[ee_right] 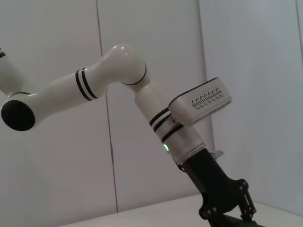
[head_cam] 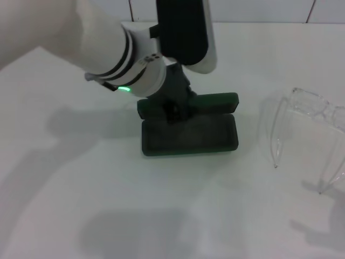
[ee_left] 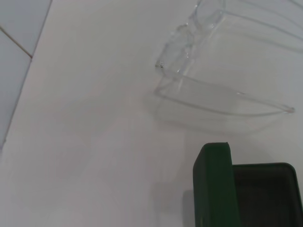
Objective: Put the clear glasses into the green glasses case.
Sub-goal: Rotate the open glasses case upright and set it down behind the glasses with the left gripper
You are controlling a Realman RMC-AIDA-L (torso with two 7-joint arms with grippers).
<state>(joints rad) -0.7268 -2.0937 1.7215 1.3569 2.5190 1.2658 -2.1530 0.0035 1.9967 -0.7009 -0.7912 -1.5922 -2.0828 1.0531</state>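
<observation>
The green glasses case [head_cam: 188, 152] hangs open above the middle of the white table, its greyish lining empty and its lid [head_cam: 215, 101] raised at the back. My left gripper [head_cam: 175, 110] holds the case up by the lid's middle; its dark body also shows in the right wrist view [ee_right: 232, 213]. The clear glasses [head_cam: 310, 108] rest on the table to the right of the case, apart from it, temple arms pointing toward me. In the left wrist view the lid's end [ee_left: 213, 189] and the glasses [ee_left: 213, 101] appear. My right gripper is out of view.
The white table [head_cam: 81, 205] stretches below the case, with a tiled wall [head_cam: 259, 8] at its far edge. My left arm [head_cam: 108, 48] crosses above the table's left rear part.
</observation>
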